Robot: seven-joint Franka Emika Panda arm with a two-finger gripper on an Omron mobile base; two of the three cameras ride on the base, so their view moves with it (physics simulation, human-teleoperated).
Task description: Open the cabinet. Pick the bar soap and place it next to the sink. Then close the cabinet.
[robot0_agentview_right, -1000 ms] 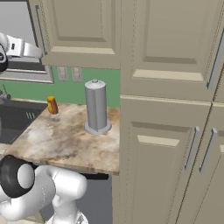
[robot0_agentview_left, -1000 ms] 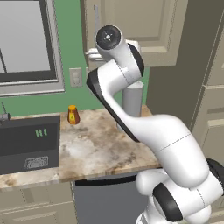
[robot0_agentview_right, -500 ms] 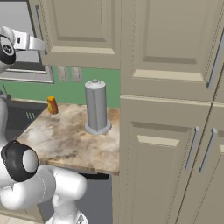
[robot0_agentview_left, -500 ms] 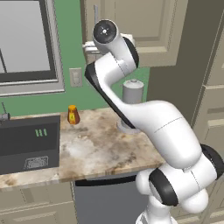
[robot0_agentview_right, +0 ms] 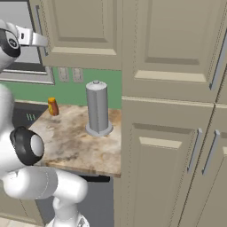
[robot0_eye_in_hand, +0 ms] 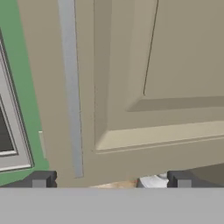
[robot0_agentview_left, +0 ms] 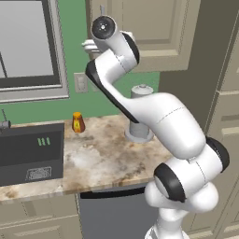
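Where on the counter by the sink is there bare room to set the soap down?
The counter is bare between the sink and the grey cylinder, in front of the amber jar. It gets tighter behind, around the jar and the cylinder's base.

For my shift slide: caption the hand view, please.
Open gripper faces the closed cabinet, its silver bar handle just left of centre.

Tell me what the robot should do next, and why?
Probably ease the open gripper forward and toward the silver bar handle until its fingertips straddle it. The cabinet door looks shut, and in the hand view the handle sits nearer one fingertip rather than centred, with nothing held yet.
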